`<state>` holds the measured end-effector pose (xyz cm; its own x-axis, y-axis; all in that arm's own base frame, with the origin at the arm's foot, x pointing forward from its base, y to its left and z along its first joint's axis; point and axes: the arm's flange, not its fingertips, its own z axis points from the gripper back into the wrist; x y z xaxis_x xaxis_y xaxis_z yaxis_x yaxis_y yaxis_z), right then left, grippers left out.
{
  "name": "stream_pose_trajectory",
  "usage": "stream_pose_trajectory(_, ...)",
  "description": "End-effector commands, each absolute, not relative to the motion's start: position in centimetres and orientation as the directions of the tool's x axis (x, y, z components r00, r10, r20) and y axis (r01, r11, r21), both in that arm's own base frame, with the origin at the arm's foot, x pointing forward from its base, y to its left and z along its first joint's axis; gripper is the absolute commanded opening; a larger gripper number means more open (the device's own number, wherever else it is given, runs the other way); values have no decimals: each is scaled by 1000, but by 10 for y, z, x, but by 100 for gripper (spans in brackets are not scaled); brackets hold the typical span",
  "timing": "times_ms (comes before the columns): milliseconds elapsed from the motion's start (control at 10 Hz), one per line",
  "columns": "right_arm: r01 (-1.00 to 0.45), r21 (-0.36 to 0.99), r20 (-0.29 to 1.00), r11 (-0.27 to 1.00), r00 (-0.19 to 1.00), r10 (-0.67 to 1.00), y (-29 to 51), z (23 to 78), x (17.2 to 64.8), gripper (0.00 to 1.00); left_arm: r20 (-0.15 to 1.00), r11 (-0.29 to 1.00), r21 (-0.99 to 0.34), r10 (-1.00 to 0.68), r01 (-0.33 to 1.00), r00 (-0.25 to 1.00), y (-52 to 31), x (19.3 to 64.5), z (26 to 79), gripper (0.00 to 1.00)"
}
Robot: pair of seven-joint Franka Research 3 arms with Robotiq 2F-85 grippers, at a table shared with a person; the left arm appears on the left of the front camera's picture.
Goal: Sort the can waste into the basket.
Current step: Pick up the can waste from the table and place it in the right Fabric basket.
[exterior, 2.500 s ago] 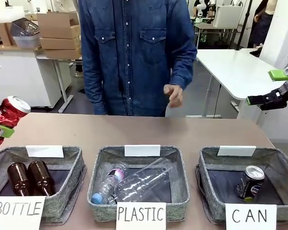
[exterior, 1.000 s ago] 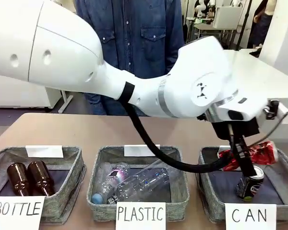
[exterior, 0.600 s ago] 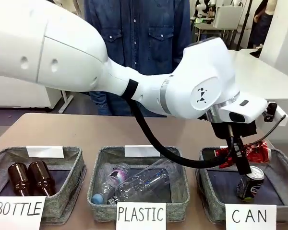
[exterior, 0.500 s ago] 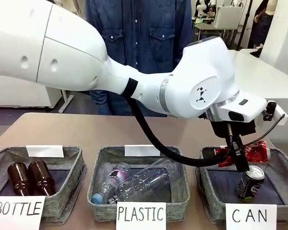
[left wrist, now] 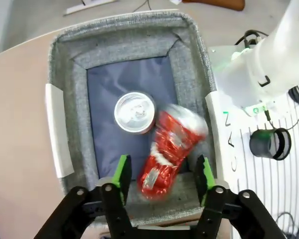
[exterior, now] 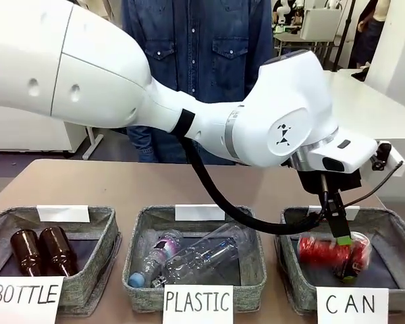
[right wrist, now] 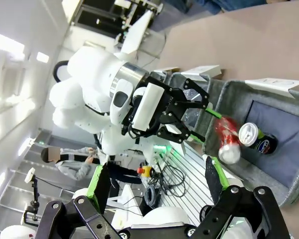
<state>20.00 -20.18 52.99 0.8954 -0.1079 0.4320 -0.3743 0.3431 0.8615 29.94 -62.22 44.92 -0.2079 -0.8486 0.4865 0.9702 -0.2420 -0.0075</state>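
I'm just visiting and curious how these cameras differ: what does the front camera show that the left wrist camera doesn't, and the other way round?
Front view alone: the person in a denim shirt, the BOTTLE basket with brown bottles, and the PLASTIC basket with clear bottles.

Left wrist view alone: a look straight down between the open left claw into the basket, showing the dark can's silver top and the other arm's base beside it.

Both: the CAN basket, and the blurred red can dropping beside the dark can.
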Motion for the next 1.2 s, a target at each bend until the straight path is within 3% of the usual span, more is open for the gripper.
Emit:
stream_pose_trajectory(0,-370,864,432,341,893,-126,-202,534,202,100,494,-231,8,-845,973,-204,-615,297,454,100)
stream_pose_trajectory(500,-370,864,432,341,893,-126,-202,534,202,100,509,-208,-30,-845,978,-164,-591,305,467,100)
stream_pose_trajectory(700,-370,864,432,341,893,-126,-202,534,202,100,449,-167,-120,-888,979,-97,-533,310,489,100)
stream_pose_trajectory(900,-370,864,432,341,893,-126,-202,534,202,100,426,-45,-191,-904,981,42,-440,328,511,100)
stream_pose_trajectory(1100,-374,862,432,343,895,-108,-202,530,200,100,416,238,-310,-836,920,357,-326,364,527,100)
